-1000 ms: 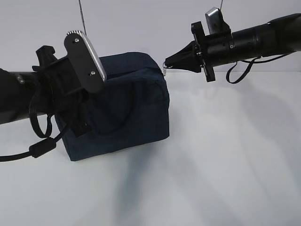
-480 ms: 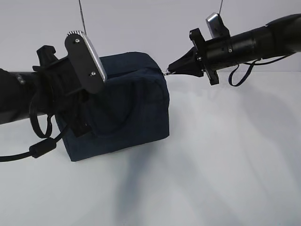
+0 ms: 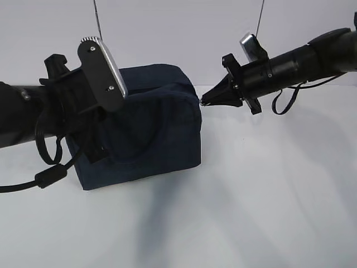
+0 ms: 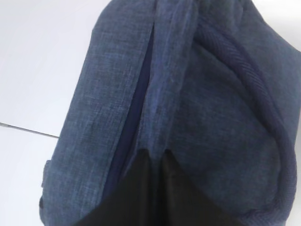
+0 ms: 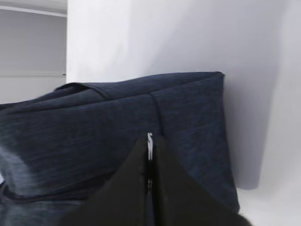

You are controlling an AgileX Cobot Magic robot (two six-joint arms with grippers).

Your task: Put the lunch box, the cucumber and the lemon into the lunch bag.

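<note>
On the left, the left gripper point(image 3: 92, 148) is pressed against the near left face of the lunch bag point(image 3: 162, 128). In the left wrist view its two dark fingers point(image 4: 141, 193) lie tight together with a fold of the navy cloth bunched between them, so it is clenched on the bag's fabric, bracing the bag in place. The bag stands on the white table point(image 3: 251, 212), left of centre, boxy and upright, its top edge a little slumped.

The cloth is a coarse, heathered navy weave with a soft, padded look; a thick corded strap handle point(image 4: 256, 89) curves down the side panel, and a darker seam line, probably the zipper track, runs beside the pinched fold.

To the right, the right gripper point(image 3: 205, 101) comes in from the far right and meets the bag's upper right corner. Its tapered black fingers are closed to a point, and in the right wrist view a thin bright metal ring pull point(image 5: 149, 141) stands pinched between them, so it is grasping the zipper pull.

As for progress, I judge the task to be at its final stage: the bag appears closed, no silver lining shows, and the work in hand seems to be drawing the zipper. The lunch box, the cucumber and the lemon are not visible in any view, so all three are most likely already inside the bag.
</note>
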